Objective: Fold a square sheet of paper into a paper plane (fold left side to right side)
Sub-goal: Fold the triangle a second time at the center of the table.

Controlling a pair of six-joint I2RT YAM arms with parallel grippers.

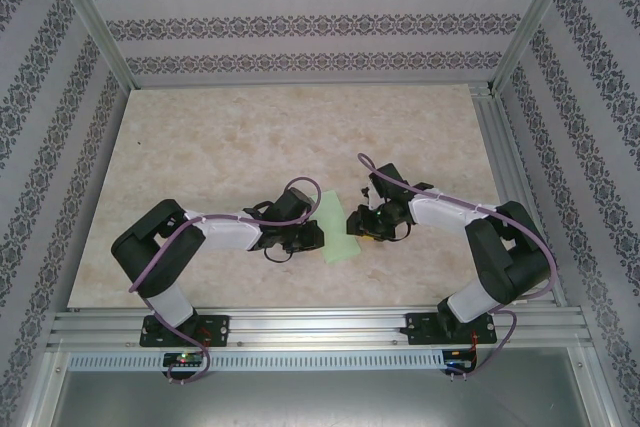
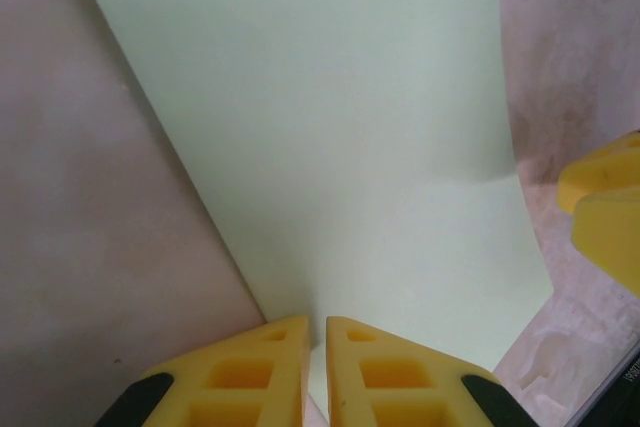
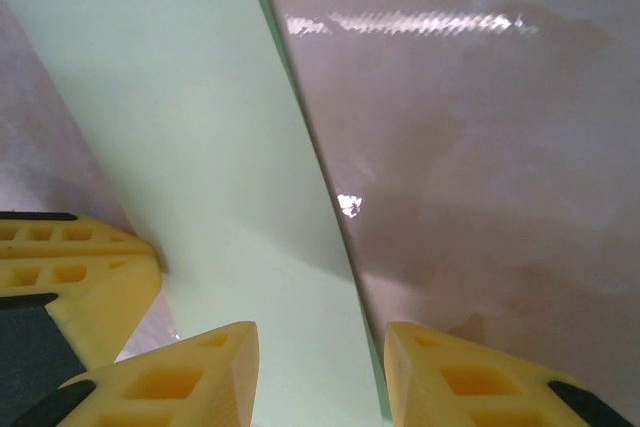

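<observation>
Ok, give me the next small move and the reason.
Probably close the right gripper on the green paper sheet. Its jaws stand open astride the sheet's right edge, so a small pinch would take hold, while the left gripper, nearly shut, seems to steady the sheet from the other side.
</observation>
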